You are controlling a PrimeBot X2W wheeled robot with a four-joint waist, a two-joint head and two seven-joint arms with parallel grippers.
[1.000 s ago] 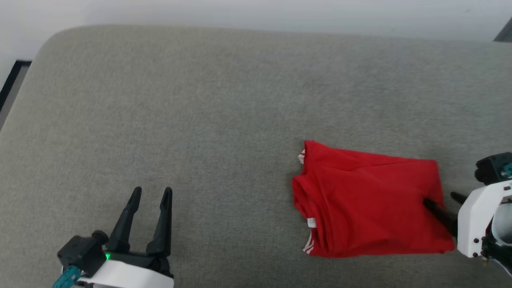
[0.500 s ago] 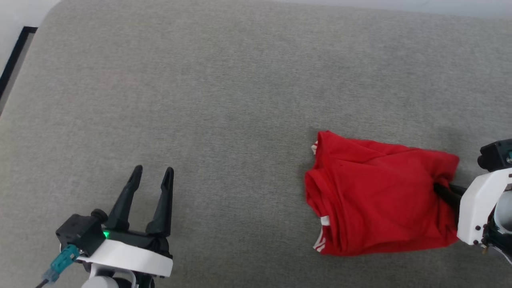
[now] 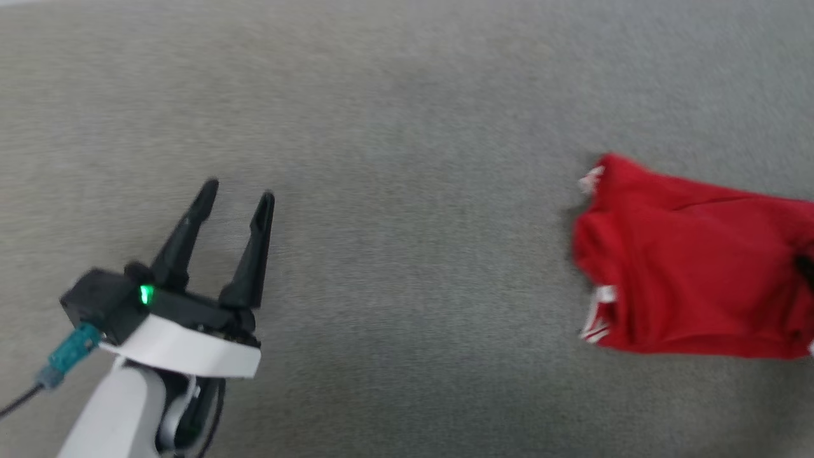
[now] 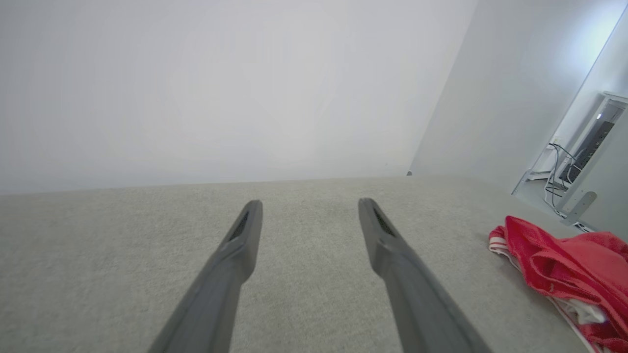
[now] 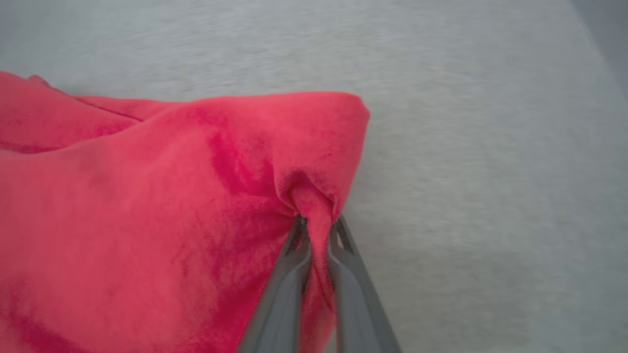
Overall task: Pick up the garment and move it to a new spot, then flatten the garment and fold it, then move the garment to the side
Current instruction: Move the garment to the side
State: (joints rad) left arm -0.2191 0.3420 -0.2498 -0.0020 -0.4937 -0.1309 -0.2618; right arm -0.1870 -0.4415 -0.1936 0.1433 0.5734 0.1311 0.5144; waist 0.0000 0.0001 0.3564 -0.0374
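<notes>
The garment (image 3: pixel 687 273) is a folded red shirt with white striped trim at its left edge, lying at the right of the grey cushion (image 3: pixel 394 159) and cut off by the frame edge. In the right wrist view my right gripper (image 5: pixel 316 223) is shut on a pinched fold of the red garment (image 5: pixel 147 206) near its corner. My left gripper (image 3: pixel 236 194) stands open at the lower left, well away from the shirt, with nothing between its fingers. From the left wrist view the garment (image 4: pixel 564 264) sits at the far right, beyond the open left gripper (image 4: pixel 309 208).
The grey cushion surface (image 4: pixel 122 255) stretches wide between the left gripper and the shirt. A white wall (image 4: pixel 221 88) rises behind it, and a white stand with cables (image 4: pixel 579 166) is at the far right.
My right gripper has shut on the shirt's right edge, bunching it. The head view has swung down and left, so the shirt now shows further right and the left gripper higher.
</notes>
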